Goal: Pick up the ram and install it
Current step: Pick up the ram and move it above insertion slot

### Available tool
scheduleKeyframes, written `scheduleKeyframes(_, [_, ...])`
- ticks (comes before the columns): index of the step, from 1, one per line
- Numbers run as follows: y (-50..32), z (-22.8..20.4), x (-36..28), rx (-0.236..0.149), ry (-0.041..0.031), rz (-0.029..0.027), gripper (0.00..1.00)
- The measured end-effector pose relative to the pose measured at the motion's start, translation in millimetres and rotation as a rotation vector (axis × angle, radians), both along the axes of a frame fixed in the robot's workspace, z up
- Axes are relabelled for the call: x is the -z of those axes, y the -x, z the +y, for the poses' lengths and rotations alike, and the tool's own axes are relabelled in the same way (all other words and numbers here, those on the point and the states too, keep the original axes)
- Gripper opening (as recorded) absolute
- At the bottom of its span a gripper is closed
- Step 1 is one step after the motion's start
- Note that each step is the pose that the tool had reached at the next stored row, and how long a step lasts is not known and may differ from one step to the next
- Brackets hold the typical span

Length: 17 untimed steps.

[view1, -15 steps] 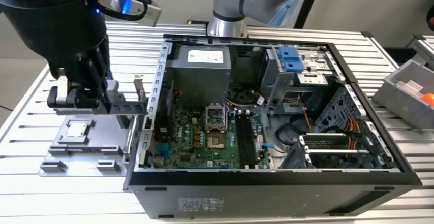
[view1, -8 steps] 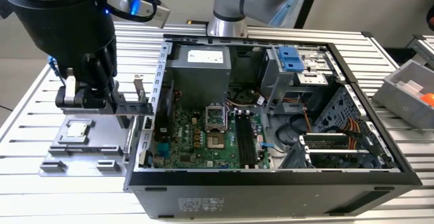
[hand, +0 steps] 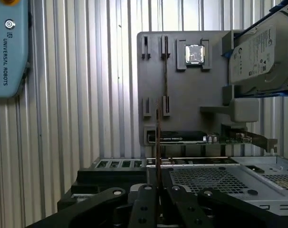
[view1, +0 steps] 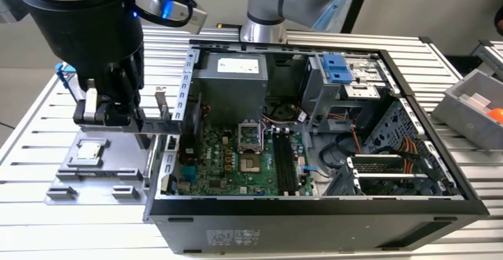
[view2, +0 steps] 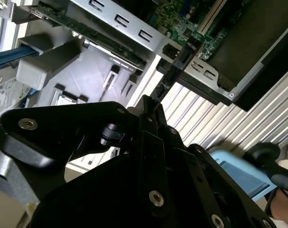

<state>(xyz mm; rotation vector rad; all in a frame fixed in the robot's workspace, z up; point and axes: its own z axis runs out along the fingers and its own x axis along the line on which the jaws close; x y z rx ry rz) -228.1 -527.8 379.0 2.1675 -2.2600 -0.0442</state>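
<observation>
In the exterior view, at upper left, the arm's dark body (view1: pixel 86 30) hides the far part of the grey fixture tray (view1: pixel 98 171). The open computer case (view1: pixel 314 124) stands just beside the tray, on the exterior view's right. In both wrist views the gripper (hand: pixel 158 190) is closed on the ram (hand: pixel 158 137), seen edge-on across the edge of the computer case. Slatted table (view1: pixel 23 148) borders the tray on the exterior view's left.

Print in view
Dark lettering on the pale blue housing (hand: pixel 8 47); a printed label covers the hard drive (hand: pixel 260 57).
</observation>
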Motion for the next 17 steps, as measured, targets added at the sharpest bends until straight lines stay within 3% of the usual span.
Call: scheduleKeyframes(17, [-23.3,0.0,0.0,0.006,0.0000,0.0000,0.00])
